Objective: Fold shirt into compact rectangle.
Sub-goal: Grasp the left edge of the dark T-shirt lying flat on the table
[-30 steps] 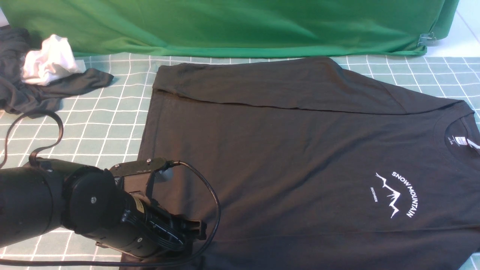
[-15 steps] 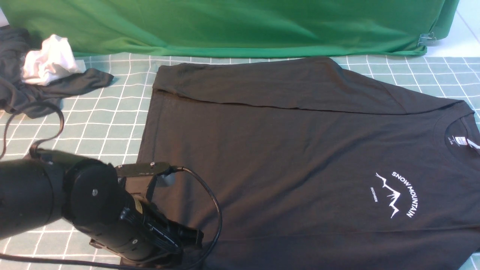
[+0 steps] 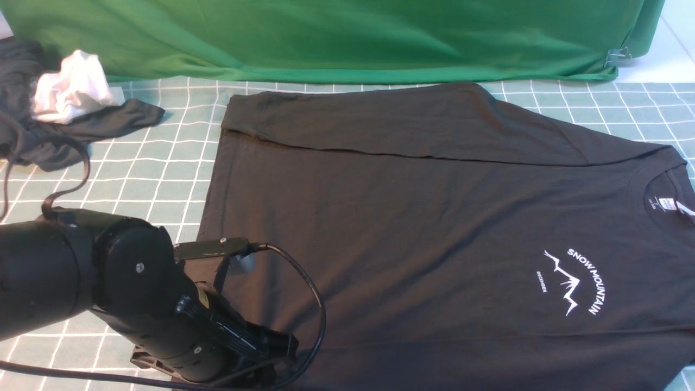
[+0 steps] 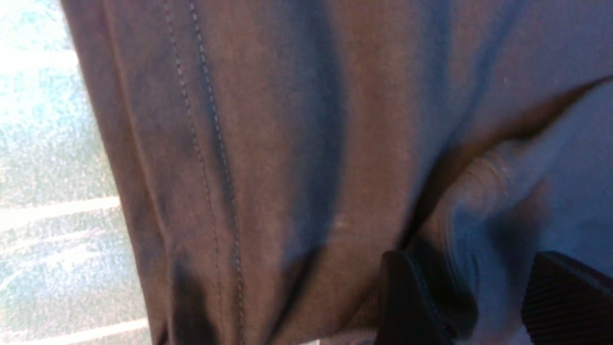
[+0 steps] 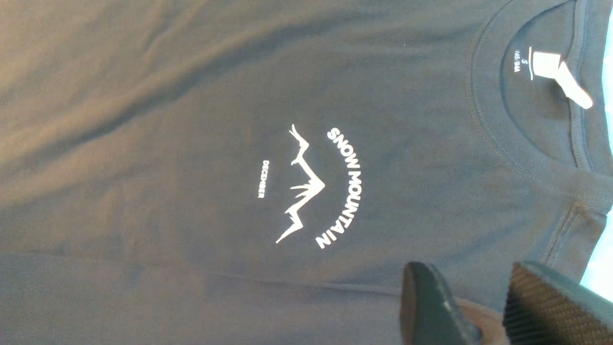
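Note:
The black shirt (image 3: 434, 217) lies spread flat on the checked table, its far sleeve folded over the body. Its white mountain print (image 3: 575, 282) and neck label (image 3: 669, 204) lie to the right. My left gripper (image 3: 271, 347) is low over the shirt's near left hem corner. In the left wrist view its jaws (image 4: 471, 268) stand apart, open, around a raised fold of cloth (image 4: 479, 191) beside the stitched hem (image 4: 210, 143). The right arm is out of the front view. Its gripper (image 5: 469, 275) hovers open by the print (image 5: 316, 187) and collar (image 5: 527, 158), with nothing between its fingers.
A dark grey garment (image 3: 81, 136) with a white cloth (image 3: 70, 87) on it lies at the far left. A green drape (image 3: 326, 38) hangs along the back, with a metal clip (image 3: 616, 56) at its right end. The left arm's cable (image 3: 309, 293) loops over the shirt.
My left arm has shifted a little toward the near edge, staying at the hem corner. The shirt lies as before.

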